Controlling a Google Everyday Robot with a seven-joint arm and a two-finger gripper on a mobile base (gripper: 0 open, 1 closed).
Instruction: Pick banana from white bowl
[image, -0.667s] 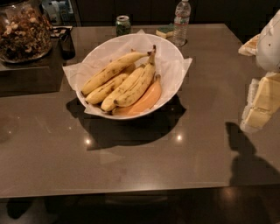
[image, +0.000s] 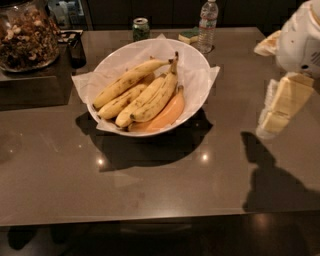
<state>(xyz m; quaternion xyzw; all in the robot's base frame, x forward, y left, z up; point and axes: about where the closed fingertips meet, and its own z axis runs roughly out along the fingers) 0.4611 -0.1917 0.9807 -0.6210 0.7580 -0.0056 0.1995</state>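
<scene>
Claw (image: 273, 118) hangs over the bench right of the bowl (image: 198, 60) holding the banana (image: 127, 80); its jaws are open and empty.

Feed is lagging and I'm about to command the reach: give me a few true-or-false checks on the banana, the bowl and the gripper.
1. The banana lies in the white bowl, and the gripper is not touching it. True.
2. The gripper hangs directly over the bowl. False: it is off to the bowl's right, above the bare table.
3. An orange fruit lies in the bowl on the near side of the bananas. True.
4. The green can stands in front of the bowl. False: it stands behind the bowl, left of the water bottle.
</scene>
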